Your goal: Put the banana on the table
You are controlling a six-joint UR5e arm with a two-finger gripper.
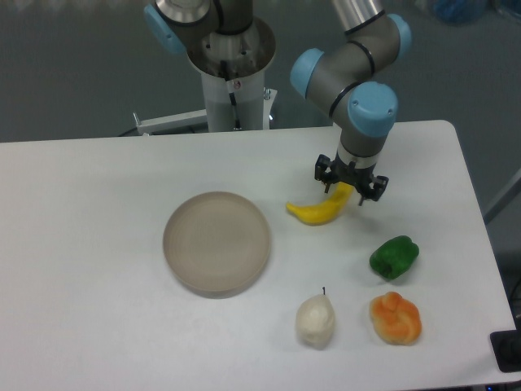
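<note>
The gripper (351, 189) sits over one end of the banana (320, 210), which lies on the table (98, 244) beside the plate (216, 242); whether its fingers grip is unclear.

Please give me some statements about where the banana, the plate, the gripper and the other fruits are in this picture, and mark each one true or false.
1. The banana lies on the plate. False: it is to the right of the plate, off it, and the plate holds nothing.
2. The gripper is at the banana's upper right end. True.
3. The green pepper is to the left of the plate. False: it is to the right of the plate, below the banana in the picture.
4. The orange fruit lies on the table beside the whitish pear. True.
5. The gripper is over the whitish pear. False: it is at the banana, far from the pear.
</note>
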